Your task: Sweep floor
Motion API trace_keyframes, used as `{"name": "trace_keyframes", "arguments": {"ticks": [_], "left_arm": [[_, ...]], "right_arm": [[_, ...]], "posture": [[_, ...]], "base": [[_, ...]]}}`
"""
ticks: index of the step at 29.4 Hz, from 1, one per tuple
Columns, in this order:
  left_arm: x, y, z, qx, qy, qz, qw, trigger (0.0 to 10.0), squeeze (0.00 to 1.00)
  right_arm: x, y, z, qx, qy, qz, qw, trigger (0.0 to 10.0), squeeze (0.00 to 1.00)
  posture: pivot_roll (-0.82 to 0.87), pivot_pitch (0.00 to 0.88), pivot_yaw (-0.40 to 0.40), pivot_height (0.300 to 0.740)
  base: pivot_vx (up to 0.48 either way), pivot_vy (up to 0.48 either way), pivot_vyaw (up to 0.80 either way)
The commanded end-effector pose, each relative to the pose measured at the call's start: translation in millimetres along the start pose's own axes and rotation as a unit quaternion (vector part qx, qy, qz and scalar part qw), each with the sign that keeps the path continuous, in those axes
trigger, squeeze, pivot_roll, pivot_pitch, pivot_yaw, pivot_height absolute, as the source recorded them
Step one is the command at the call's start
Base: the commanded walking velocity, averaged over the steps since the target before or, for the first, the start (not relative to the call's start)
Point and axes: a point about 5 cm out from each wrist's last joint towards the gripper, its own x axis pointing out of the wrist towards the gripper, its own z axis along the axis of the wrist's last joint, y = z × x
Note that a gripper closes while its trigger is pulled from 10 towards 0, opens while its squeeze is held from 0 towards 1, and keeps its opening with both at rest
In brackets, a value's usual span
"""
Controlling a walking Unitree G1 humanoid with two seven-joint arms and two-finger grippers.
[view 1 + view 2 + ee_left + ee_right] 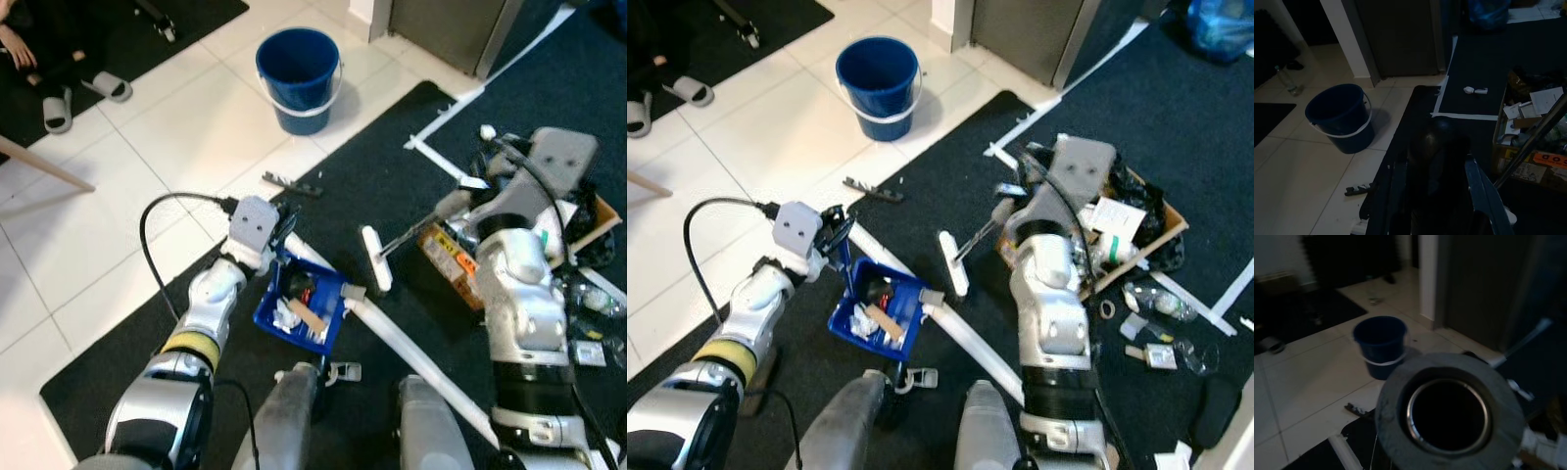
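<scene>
A blue dustpan (299, 305) rests on the dark carpet (372, 186) just ahead of my legs, with crumpled paper, a wooden stick and a dark scrap in it. My left gripper (281, 231) is shut on the pan's upright handle at its far edge. To the right of the pan lies a small white brush head (376, 258) on a thin metal handle (416, 227). My right gripper (458, 206) is shut on the upper part of that handle. The handle's grey tube end (1449, 413) shows close up in the right wrist view.
A blue bucket (298, 78) stands on the white tiles beyond the carpet, with a black comb-like piece (291, 183) nearer me. A cardboard box of litter (1136, 230) and loose trash (1161, 352) lie to the right. A long white strip (416, 360) crosses the carpet. A person's slippered feet (59, 108) are far left.
</scene>
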Motion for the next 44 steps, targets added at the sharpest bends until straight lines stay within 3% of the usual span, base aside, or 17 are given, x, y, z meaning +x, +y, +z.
{"name": "trace_keyframes", "arguments": {"ticks": [1,8,9,11,13,18,20,22,24,27,30,31,33,38,44], "left_arm": [[-15.5,-21.3,-29,-0.026,0.069,-0.042,0.996,10.0,0.0],[-17.0,-22.7,-29,-0.027,0.065,-0.043,0.997,10.0,0.0],[-16.6,-22.5,-29,-0.027,0.064,-0.043,0.997,10.0,0.0],[-16.6,-22.5,-29,-0.027,0.064,-0.043,0.997,10.0,0.0],[-16.1,-21.8,-28,-0.027,0.063,-0.041,0.997,10.0,0.0],[-15.8,-21.2,-27,-0.027,0.062,-0.04,0.997,10.0,0.0],[-14.7,-22.3,-27,-0.027,0.061,-0.042,0.997,10.0,0.0],[-14.7,-22.3,-27,-0.027,0.061,-0.042,0.997,10.0,0.0],[-12.9,-23.5,-25,-0.027,0.059,-0.044,0.997,10.0,0.0],[-10.4,-22.7,-23,-0.026,0.056,-0.045,0.997,10.0,0.0],[-10.2,-21.4,-23,-0.025,0.057,-0.044,0.997,10.0,0.0],[-9.9,-20.6,-23,-0.025,0.058,-0.044,0.997,10.0,0.0],[-9.8,-20.5,-22,-0.025,0.058,-0.044,0.997,10.0,0.0],[-6.1,-21.1,-20,-0.023,0.054,-0.046,0.997,10.0,0.0],[-2.1,-22.7,-18,-0.023,0.052,-0.049,0.997,10.0,0.0]], "right_arm": [[-0.4,6.5,5,-0.016,-0.026,0.021,0.999,10.0,0.0],[-10.0,37.3,-9,-0.088,-0.008,0.135,0.987,10.0,0.0],[-15.8,44.6,-14,-0.087,0.01,0.161,0.983,10.0,0.0],[-15.8,44.6,-14,-0.087,0.01,0.161,0.983,10.0,0.0],[-26.2,56.5,-24,-0.063,0.047,0.202,0.976,10.0,0.0],[-35.4,65.3,-32,-0.047,0.08,0.236,0.967,10.0,0.0],[-38.7,67.1,-34,0.005,0.1,0.235,0.967,10.0,0.0],[-38.7,67.1,-34,0.005,0.1,0.235,0.967,10.0,0.0],[-39.9,66.3,-35,0.087,0.117,0.219,0.965,10.0,0.0],[-39.0,60.2,-32,0.23,0.126,0.176,0.949,10.0,0.0],[-38.8,56.1,-30,0.281,0.128,0.158,0.938,10.0,0.0],[-38.2,51.4,-29,0.328,0.13,0.139,0.925,10.0,0.0],[-38.1,50.4,-29,0.338,0.13,0.135,0.922,10.0,0.0],[-34.5,35.9,-25,0.418,0.109,0.097,0.896,10.0,0.0],[-29.6,12.0,-16,0.446,0.06,0.052,0.891,10.0,0.0]], "posture": [[-0.02,0.336,0.017,0.74],[-0.02,0.344,0.016,0.74],[-0.02,0.344,0.016,0.74],[-0.02,0.344,0.016,0.74],[-0.02,0.345,0.015,0.74],[-0.03,0.341,0.017,0.74],[-0.03,0.334,0.016,0.74],[-0.03,0.334,0.016,0.74],[-0.03,0.33,0.018,0.74],[-0.03,0.327,0.021,0.74],[-0.04,0.323,0.021,0.74],[-0.04,0.316,0.022,0.74],[-0.04,0.316,0.022,0.74],[-0.04,0.304,0.025,0.74],[-0.05,0.292,0.028,0.74]], "base": [[0.0,0.0,0.0],[0.0,0.0,0.0],[0.0,0.0,0.0],[0.0,0.0,0.0],[0.0,0.0,0.0],[0.0,0.0,0.0],[0.0,0.0,0.0],[0.0,0.0,0.0],[0.0,0.0,0.0],[0.0,0.0,0.0],[0.0,0.0,0.0],[0.0,0.0,0.0],[0.0,0.0,0.0],[0.0,0.0,0.0],[0.0,0.0,0.0]]}}
